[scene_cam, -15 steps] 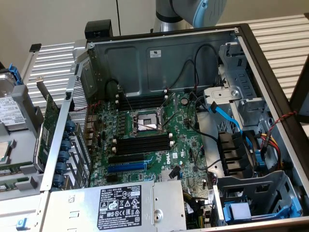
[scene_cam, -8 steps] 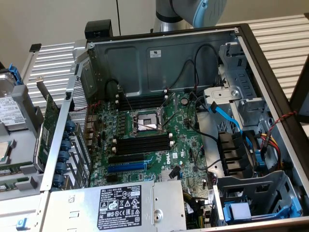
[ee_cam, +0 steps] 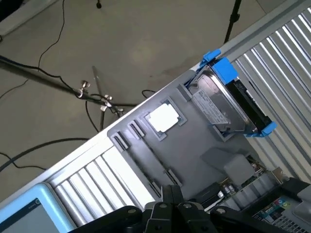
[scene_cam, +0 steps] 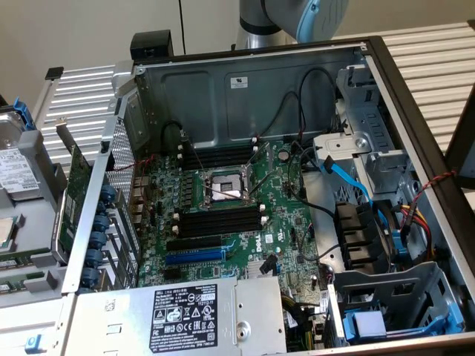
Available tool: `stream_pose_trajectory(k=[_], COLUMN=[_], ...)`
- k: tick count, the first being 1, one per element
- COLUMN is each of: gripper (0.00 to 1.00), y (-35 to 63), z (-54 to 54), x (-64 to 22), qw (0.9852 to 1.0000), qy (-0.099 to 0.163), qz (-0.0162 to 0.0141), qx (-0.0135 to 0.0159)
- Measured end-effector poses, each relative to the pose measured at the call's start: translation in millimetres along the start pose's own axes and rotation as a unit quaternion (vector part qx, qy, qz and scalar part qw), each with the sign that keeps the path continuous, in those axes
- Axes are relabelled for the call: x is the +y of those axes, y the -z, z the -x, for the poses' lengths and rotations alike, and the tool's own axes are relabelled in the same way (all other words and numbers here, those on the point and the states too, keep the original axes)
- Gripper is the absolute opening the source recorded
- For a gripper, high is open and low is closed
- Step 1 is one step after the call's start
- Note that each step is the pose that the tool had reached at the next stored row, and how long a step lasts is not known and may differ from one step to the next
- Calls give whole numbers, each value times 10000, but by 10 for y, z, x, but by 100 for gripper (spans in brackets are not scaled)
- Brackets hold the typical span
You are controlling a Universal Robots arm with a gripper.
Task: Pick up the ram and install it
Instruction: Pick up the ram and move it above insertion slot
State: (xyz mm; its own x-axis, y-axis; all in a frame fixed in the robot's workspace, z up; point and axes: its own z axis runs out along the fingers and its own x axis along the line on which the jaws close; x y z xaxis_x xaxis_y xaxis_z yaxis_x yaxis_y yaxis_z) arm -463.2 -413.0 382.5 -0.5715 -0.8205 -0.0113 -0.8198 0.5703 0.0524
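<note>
The ram (scene_cam: 18, 259) looks like a narrow green strip lying in the grey parts tray (scene_cam: 33, 141) at the exterior view's left edge, partly cut off. The open computer case holds the motherboard (scene_cam: 245, 245), with black memory slots (scene_cam: 220, 220) in front of the processor socket (scene_cam: 221, 189) and more slots (scene_cam: 219, 156) behind it. In the wrist view my gripper (ee_cam: 171, 195) is shut with nothing between its fingers. It hangs over the grey tray (ee_cam: 194, 145). The arm's upper part (scene_cam: 297, 18) shows behind the case's back wall.
On the tray sit a hard drive in a blue caddy (ee_cam: 228, 104) and a silver processor (ee_cam: 163, 118). A large green expansion card (scene_cam: 74, 196) stands beside the case's left wall. Cables and blue drive bays (scene_cam: 371, 222) fill the case's right side. The power supply (scene_cam: 185, 315) lies at the front.
</note>
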Motion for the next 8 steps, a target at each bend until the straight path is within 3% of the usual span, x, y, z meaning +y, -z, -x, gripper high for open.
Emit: stream_pose_trajectory(k=[4, 8], gripper=[11, 11], y=[-1, -1], z=[0, 0], x=[1, 1], qw=[9993, 9974], qy=[361, 723], qz=[4, 8], qx=[19, 38])
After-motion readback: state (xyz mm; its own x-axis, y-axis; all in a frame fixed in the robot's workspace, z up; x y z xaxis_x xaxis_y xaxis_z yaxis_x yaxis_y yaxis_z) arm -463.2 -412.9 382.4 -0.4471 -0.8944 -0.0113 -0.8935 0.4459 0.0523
